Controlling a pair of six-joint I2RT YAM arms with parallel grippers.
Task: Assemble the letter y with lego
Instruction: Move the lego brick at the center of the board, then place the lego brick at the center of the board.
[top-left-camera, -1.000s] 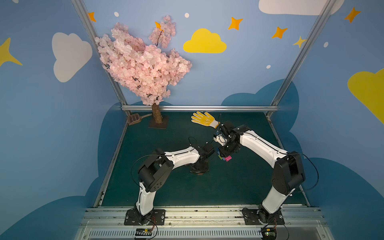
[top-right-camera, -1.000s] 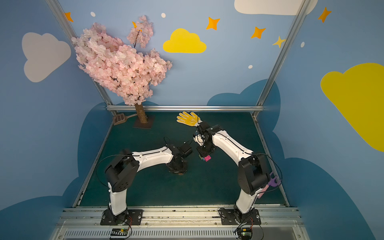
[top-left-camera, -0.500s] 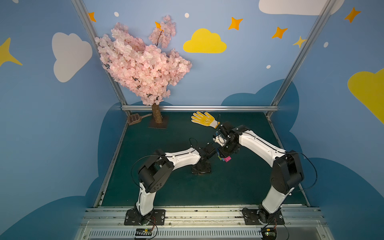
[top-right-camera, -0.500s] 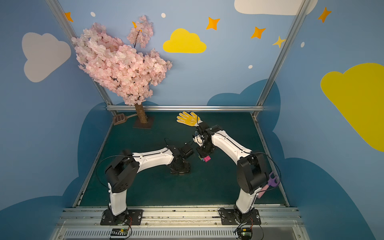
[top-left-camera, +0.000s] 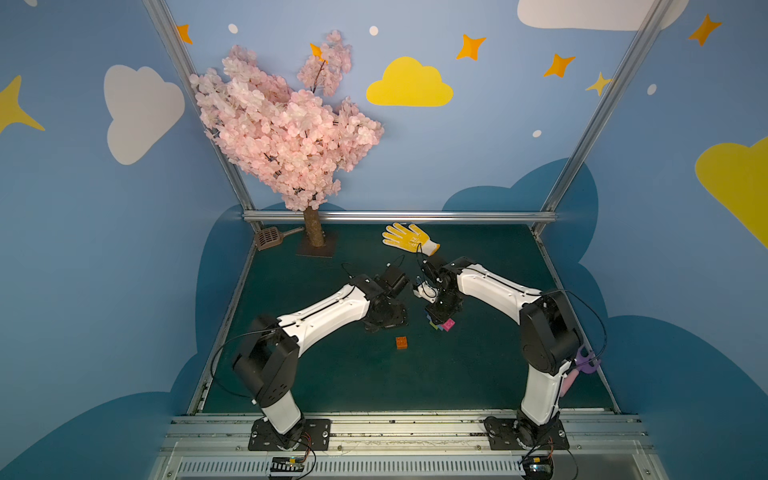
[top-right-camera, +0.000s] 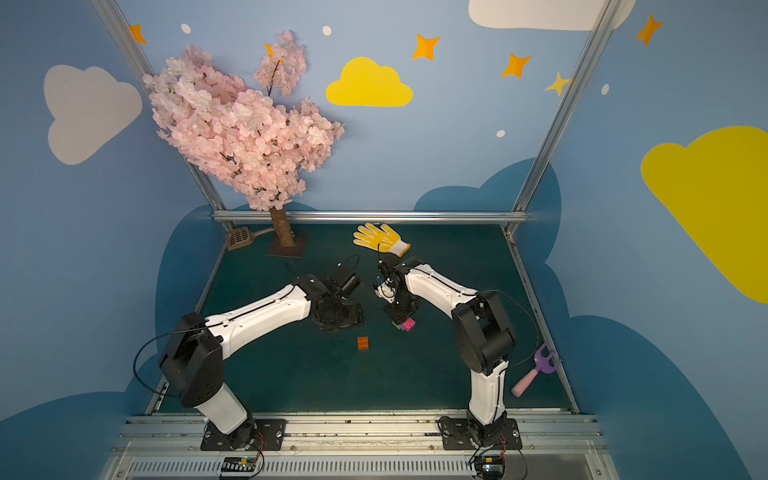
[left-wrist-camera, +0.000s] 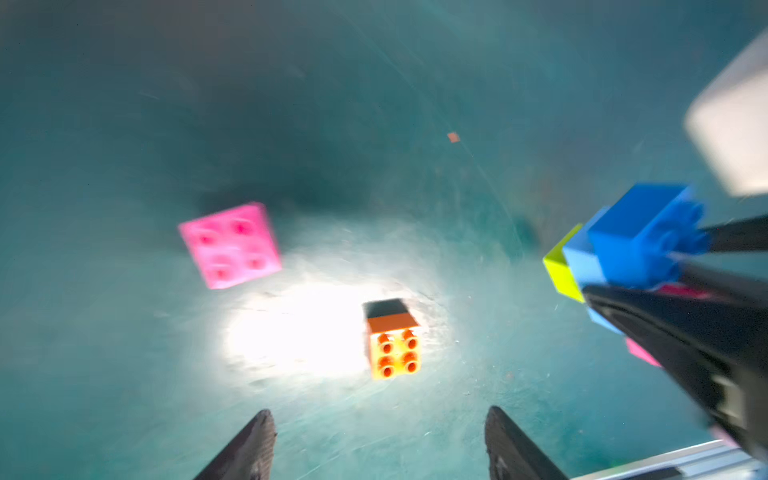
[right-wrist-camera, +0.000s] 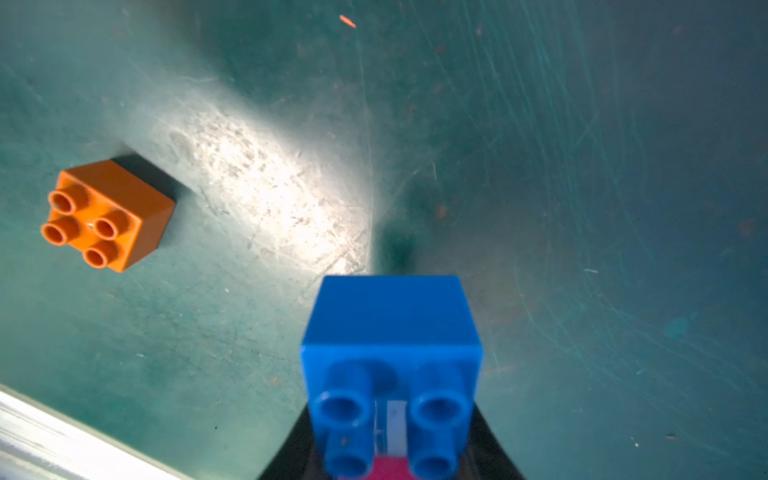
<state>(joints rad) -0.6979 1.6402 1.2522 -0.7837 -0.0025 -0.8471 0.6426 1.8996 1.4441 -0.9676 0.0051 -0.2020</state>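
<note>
On the scratched dark-green surface (right-wrist-camera: 582, 166), a square orange brick (right-wrist-camera: 106, 214) sits alone, its four round hollow studs up, its glossy plastic caught in glare. My left hand (left-wrist-camera: 379, 415) hangs over it with fingers spread, holding nothing. A pink brick (left-wrist-camera: 230, 245) with four studs lies loose nearby, blurred. Near the middle of the surface, my right hand (top-left-camera: 441, 312) is clamped on the partly built letter y (top-left-camera: 443, 325). Its blue brick (right-wrist-camera: 390, 328) is outermost, with light-blue, lime green and pink pieces joined behind.

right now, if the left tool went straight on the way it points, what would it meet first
Probably the orange brick, on the mat straight ahead of the open left tool, in line with its gap. Depth is unclear; it might touch mat first.
</note>
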